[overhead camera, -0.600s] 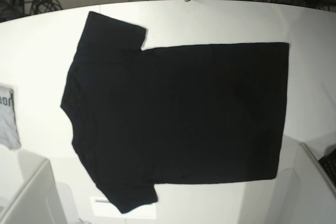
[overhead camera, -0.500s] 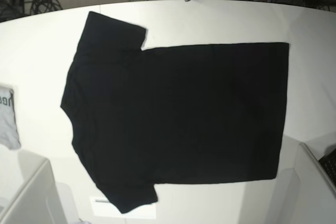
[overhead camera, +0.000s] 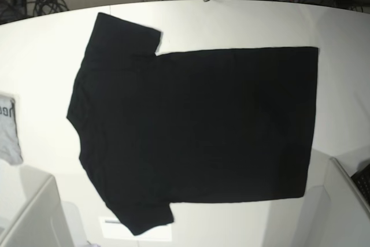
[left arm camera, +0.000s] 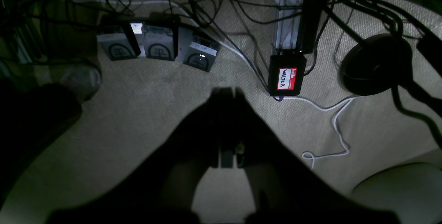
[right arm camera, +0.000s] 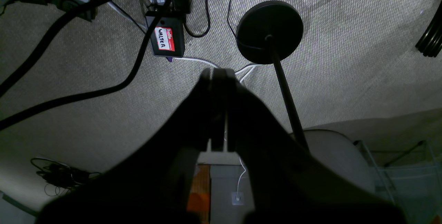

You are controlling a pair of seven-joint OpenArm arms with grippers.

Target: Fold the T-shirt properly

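The black T-shirt (overhead camera: 196,125) lies spread flat on the white table (overhead camera: 347,33), plain side up, collar to the left, hem to the right, both sleeves out. No print shows. Neither gripper shows in the base view. My left gripper (left arm camera: 226,94) is shut and empty, hanging over the carpet floor beside the table. My right gripper (right arm camera: 217,73) is shut and empty too, also over the floor. The shirt is out of both wrist views.
A small grey garment with lettering (overhead camera: 8,128) lies at the table's left edge. Grey arm bases stand at the front left (overhead camera: 34,218) and front right (overhead camera: 347,201). Cables, a labelled black box (left arm camera: 286,75) and a round stand base (right arm camera: 269,30) are on the floor.
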